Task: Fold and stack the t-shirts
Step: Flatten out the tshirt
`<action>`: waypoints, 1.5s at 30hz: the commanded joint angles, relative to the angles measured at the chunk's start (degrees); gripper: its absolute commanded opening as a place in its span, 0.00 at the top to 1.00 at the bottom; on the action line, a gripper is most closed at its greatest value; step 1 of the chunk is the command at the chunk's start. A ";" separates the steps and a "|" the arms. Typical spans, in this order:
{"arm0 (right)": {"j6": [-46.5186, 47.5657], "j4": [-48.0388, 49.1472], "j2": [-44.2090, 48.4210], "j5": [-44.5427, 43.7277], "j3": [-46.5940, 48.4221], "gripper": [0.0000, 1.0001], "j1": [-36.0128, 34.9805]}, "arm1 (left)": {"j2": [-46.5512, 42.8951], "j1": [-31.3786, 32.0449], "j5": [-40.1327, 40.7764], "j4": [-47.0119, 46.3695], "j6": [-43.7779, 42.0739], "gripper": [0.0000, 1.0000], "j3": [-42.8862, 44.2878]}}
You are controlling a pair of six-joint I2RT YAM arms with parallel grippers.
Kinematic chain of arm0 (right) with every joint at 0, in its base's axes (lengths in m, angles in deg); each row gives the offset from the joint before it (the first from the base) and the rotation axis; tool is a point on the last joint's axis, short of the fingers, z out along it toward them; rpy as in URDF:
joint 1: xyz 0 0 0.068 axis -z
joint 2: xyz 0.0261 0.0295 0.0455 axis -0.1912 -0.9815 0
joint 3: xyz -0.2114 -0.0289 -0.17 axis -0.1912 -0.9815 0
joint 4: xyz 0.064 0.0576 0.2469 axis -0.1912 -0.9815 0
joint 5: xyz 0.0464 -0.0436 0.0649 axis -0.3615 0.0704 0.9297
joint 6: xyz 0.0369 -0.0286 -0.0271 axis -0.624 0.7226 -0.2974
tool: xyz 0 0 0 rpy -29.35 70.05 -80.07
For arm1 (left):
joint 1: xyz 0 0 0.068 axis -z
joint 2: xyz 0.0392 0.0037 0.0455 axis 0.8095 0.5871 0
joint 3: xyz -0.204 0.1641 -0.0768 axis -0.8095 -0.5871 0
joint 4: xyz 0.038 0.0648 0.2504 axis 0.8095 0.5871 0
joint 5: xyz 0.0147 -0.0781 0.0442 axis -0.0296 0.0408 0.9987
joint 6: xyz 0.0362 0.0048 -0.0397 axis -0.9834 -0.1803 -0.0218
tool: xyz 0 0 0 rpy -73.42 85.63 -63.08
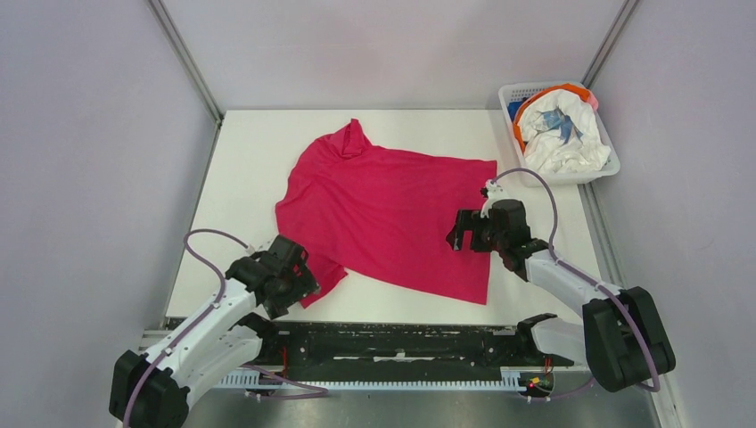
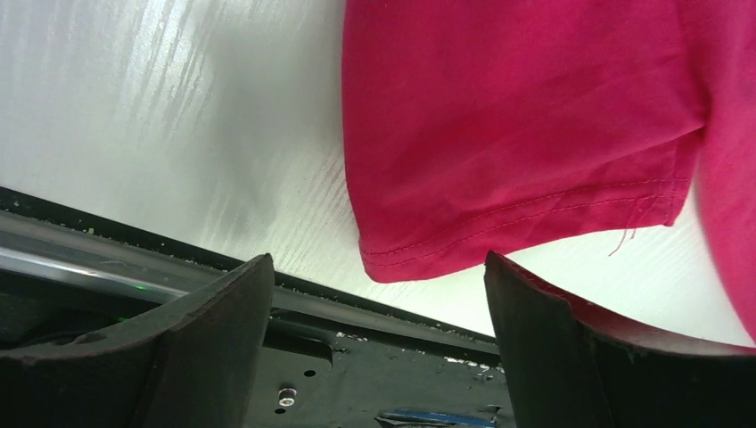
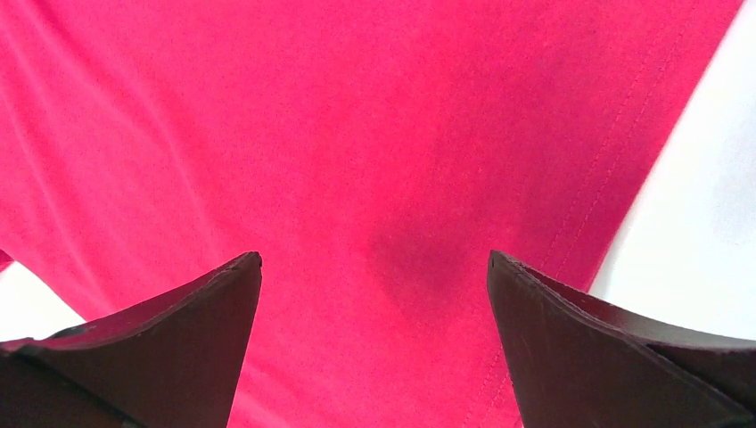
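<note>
A magenta-red t-shirt (image 1: 383, 209) lies spread across the white table, collar toward the far left, hem toward the right. My left gripper (image 1: 299, 283) hangs open over the near sleeve (image 2: 499, 134), whose stitched cuff ends just ahead of the fingertips (image 2: 236, 294); nothing is between them. My right gripper (image 1: 465, 234) is open above the shirt's right part, near its hem (image 3: 615, 178), with only cloth (image 3: 374, 178) under it. More t-shirts, one white with blue print (image 1: 560, 134), one orange (image 1: 519, 132) and a blue one (image 1: 514, 109), are bundled in the basket.
A white plastic basket (image 1: 595, 171) stands at the table's far right corner. A black rail (image 1: 401, 343) runs along the near edge between the arm bases; it shows in the left wrist view too (image 2: 374, 357). Grey walls enclose the table (image 1: 250, 178).
</note>
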 commanded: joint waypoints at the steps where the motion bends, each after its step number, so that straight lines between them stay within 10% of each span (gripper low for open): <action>1: -2.21 3.99 -1.76 1.63 -0.45 0.02 -0.14 | -0.65 0.07 -2.38 -2.81 3.93 0.13 -1.67; 11: -1.72 2.24 -4.18 -1.69 0.66 0.02 -0.06 | 7.58 0.07 0.46 -6.94 4.61 0.48 -2.33; 23: 0.39 -0.88 -7.16 -2.76 2.23 0.02 1.28 | 13.09 0.07 -0.54 -10.07 3.98 0.58 -0.39; 27: 0.98 -2.78 -7.68 -2.43 2.59 0.02 3.87 | 15.77 0.07 1.49 -8.55 3.75 0.98 1.76; 45: 1.70 -4.05 -5.30 -3.30 3.46 0.02 5.64 | 13.66 0.51 0.19 6.33 3.44 0.98 6.31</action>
